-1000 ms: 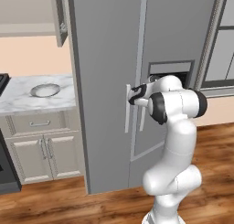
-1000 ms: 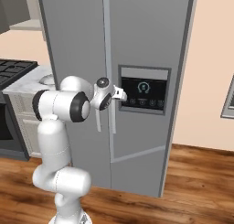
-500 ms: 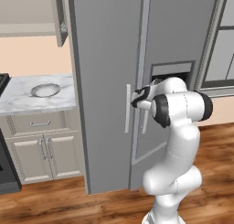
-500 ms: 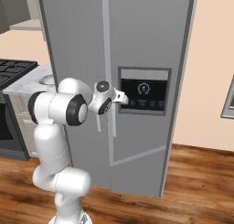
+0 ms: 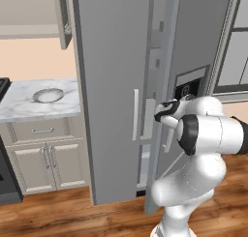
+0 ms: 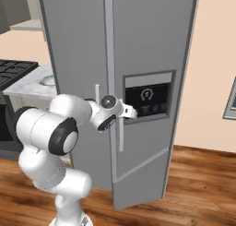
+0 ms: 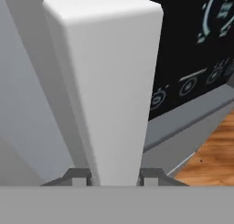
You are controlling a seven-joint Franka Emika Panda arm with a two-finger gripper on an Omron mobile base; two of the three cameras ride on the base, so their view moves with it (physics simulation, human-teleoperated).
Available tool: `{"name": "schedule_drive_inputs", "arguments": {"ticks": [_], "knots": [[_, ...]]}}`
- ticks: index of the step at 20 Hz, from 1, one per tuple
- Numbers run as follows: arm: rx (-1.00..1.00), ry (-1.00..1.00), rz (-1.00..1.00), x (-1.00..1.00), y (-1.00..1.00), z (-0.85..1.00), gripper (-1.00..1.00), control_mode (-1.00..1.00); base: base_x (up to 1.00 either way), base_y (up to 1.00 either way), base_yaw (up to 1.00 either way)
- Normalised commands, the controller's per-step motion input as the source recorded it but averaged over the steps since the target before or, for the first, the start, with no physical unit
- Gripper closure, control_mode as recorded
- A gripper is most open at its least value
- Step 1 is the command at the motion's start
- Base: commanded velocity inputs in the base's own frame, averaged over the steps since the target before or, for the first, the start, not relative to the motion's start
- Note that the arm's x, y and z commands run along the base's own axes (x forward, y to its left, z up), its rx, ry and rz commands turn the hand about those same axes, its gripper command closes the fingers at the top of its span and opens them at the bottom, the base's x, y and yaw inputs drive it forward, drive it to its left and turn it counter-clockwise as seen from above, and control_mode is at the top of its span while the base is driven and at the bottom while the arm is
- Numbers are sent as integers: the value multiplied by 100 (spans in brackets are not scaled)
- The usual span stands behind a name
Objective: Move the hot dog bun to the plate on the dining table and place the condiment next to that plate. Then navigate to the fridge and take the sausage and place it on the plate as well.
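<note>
- fingers clamped on right door handle of fridge — handle sits between them
- door ajar; shelves inside hard to make out

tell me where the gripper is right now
The gripper is shut on the handle of the fridge's right door, beside the black dispenser panel; that door stands ajar in the left base view.
</note>
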Motion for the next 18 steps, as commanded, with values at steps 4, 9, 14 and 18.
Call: {"name": "schedule_drive_inputs", "arguments": {"ticks": [4, 9, 14, 18], "knots": [[-1, 1, 0, -50, -49, 33, -100, -100, 0, 0, 0], [-7, -5, 0, -44, 0, 50, -100, -100, 0, 0, 0], [-13, -12, 0, -98, 8, 72, -100, -100, 0, 0, 0], [-17, -1, 0, -86, 38, 80, -100, -100, 0, 0, 0]]}}
